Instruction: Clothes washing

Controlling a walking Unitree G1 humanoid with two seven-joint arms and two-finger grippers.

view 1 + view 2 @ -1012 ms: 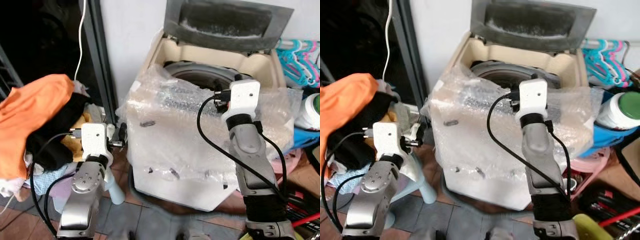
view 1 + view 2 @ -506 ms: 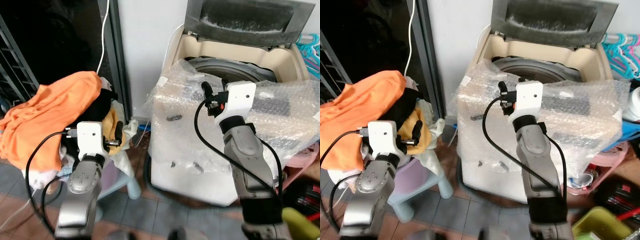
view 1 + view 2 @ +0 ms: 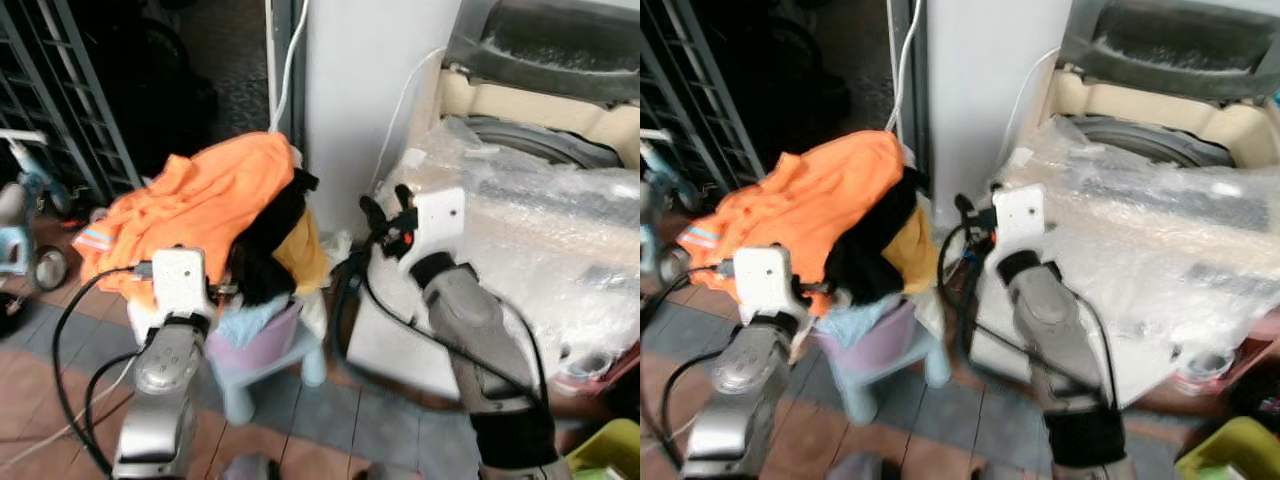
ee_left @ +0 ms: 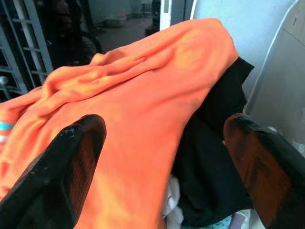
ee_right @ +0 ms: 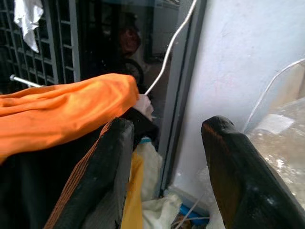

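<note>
1. Now the view has swung left since a second ago: the clothes pile on the stool sits mid-frame, washer pushed to the right. That's camera turn, not object motion. My read: the robot is squaring up to grab laundry.
2. Left gripper: fingers wide apart, holding nothing, orange shirt just beyond and between them, not touching.
3. Right gripper: open, empty, near the pile's right edge, washer just right of it, lid up.
</note>
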